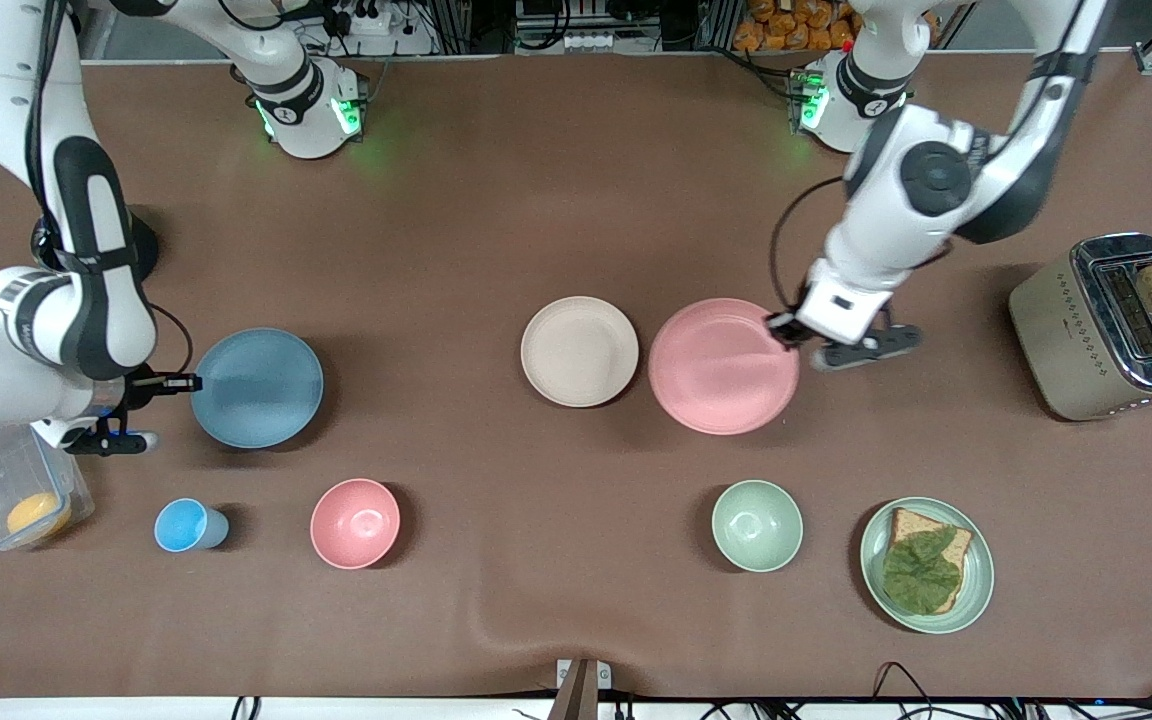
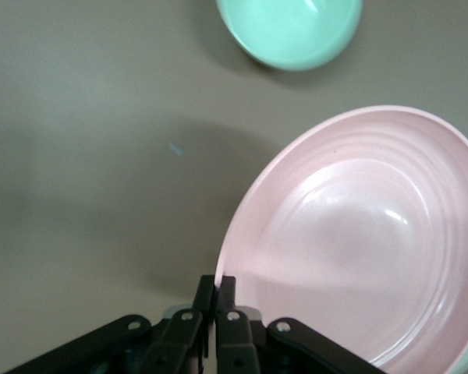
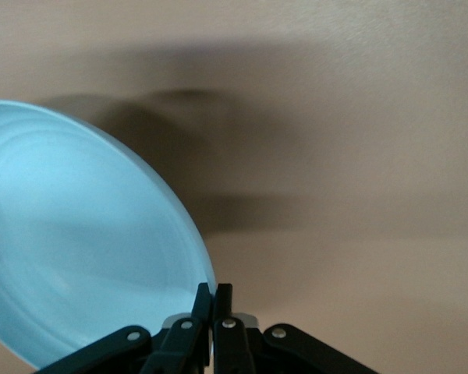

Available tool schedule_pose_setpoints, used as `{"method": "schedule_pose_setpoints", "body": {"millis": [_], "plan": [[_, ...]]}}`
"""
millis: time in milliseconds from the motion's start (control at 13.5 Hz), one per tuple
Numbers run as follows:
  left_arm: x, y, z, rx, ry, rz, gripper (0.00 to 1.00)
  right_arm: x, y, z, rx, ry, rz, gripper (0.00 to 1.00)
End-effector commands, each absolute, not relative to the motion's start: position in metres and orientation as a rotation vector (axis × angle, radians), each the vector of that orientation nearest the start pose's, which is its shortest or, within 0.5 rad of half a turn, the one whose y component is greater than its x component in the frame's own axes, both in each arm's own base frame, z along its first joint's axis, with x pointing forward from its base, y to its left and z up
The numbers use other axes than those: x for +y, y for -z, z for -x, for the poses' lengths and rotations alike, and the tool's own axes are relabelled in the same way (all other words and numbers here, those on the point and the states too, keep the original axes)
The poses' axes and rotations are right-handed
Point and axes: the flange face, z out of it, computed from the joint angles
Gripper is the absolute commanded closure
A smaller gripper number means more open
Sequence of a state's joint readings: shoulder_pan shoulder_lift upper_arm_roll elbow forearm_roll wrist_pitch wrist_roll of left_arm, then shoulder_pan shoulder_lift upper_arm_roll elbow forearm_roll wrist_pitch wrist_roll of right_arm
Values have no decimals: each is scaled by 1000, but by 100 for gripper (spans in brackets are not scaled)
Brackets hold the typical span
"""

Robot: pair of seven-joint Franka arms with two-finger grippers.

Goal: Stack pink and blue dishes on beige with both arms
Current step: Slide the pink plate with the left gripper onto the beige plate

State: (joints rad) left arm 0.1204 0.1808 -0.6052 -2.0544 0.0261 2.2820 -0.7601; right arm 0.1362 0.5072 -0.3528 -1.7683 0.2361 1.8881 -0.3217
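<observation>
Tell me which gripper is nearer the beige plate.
Left. The left gripper grips the pink plate beside the beige plate; the right gripper grips the blue plate toward the right arm's end.

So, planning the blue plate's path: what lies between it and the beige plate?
Only bare brown tablecloth lies between the blue plate and the beige plate, as the front view shows.

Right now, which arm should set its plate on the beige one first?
Left. Its claw grips the pink plate by the rim right beside the beige plate. The right claw holds the blue plate well off toward the right arm's end.
</observation>
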Motion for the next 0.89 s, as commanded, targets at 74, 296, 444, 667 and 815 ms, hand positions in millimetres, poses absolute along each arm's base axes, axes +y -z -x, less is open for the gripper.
{"method": "schedule_pose_setpoints", "body": {"millis": [74,296,444,667,815], "plan": [[-334,-317,-508,-443,-138,3238,100,-73,-310,-611,13,-546,2894,100],[-360,-289,-493,-452,-111,3198,100,-49,-329,-615,86,-593,2808,100],[-384,-276,-481,-431,-136,3192,100,-26,-339,-618,155,-625,2782,100],[-402,-260,-478,-419,-116,3202,100,13,-351,-619,269,-636,2733,100],[-418,-248,-473,-409,-110,3197,100,38,-352,-620,329,-648,2707,100]]}}
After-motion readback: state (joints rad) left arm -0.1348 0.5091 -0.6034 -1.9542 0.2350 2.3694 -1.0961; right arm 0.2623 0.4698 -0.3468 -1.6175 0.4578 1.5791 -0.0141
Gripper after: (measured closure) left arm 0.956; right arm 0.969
